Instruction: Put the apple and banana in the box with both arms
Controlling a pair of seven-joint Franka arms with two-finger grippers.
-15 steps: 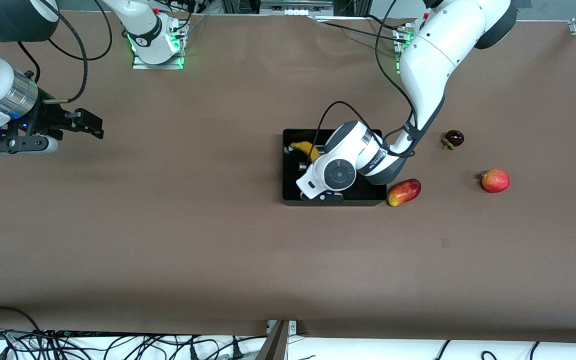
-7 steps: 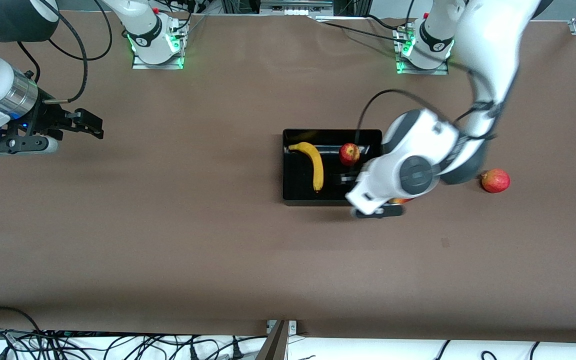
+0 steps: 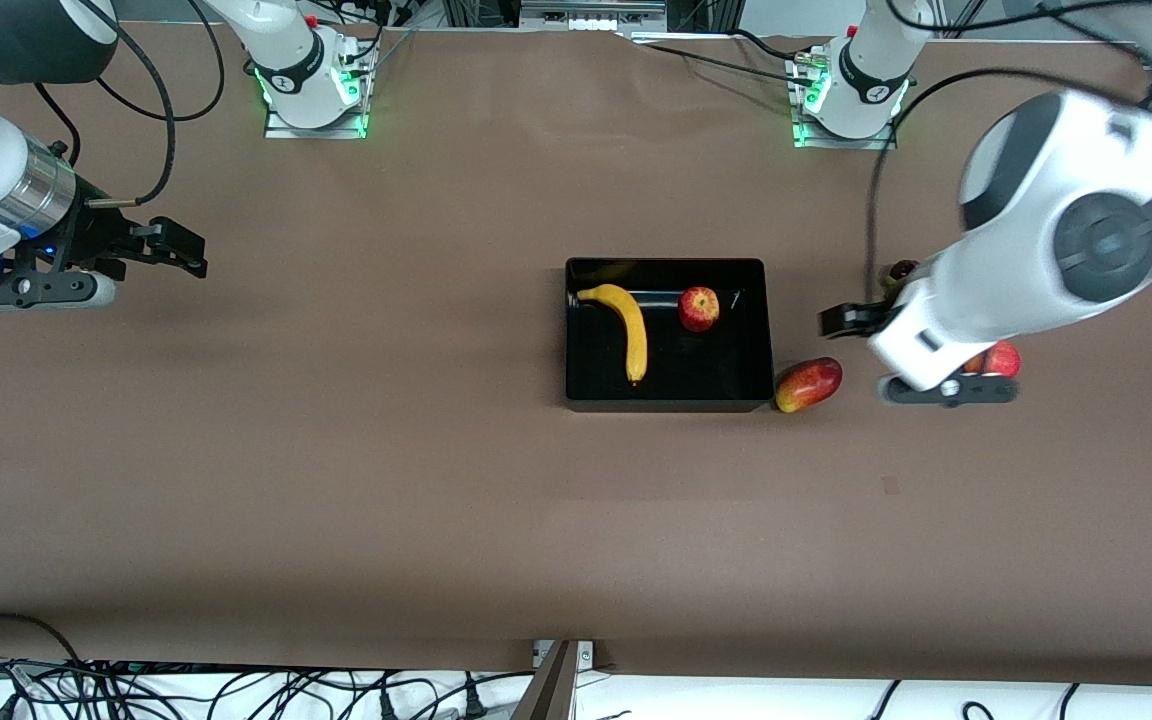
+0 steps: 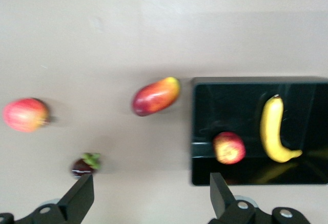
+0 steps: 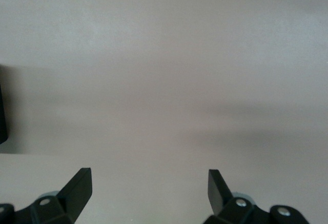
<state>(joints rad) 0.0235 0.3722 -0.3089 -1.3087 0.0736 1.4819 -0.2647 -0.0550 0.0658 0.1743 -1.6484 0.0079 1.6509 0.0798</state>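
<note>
Now both fruits lie in the box [image 3: 669,405]: the banana [image 3: 625,329] along the end toward the right arm, the apple [image 3: 699,308] beside it toward the left arm's end, apart from the banana. By my judgement the placing is done.

Left tool [image 4: 151,196]: fingers spread wide, holding nothing, up over the table [image 3: 386,480] near the loose fruit at the left arm's end. Right tool [image 5: 148,188]: also spread wide and empty, over bare table at the right arm's end; that arm waits.

Risks, as judgement only:
- The left arm hangs over 3 loose fruits: a mango [image 3: 808,384] just beside the box, a red fruit [image 3: 1004,358] partly hidden under the tool, and a small dark fruit [image 4: 84,164]. A low sweep could knock 1 of them, or push the mango against the box wall.
- The apple is round and could roll if the box is bumped.

Compared with 0.5 s ago: the left arm has swung away from the box edge toward its own end of the table, uncovering the mango. Banana, apple and right arm are unchanged.
</note>
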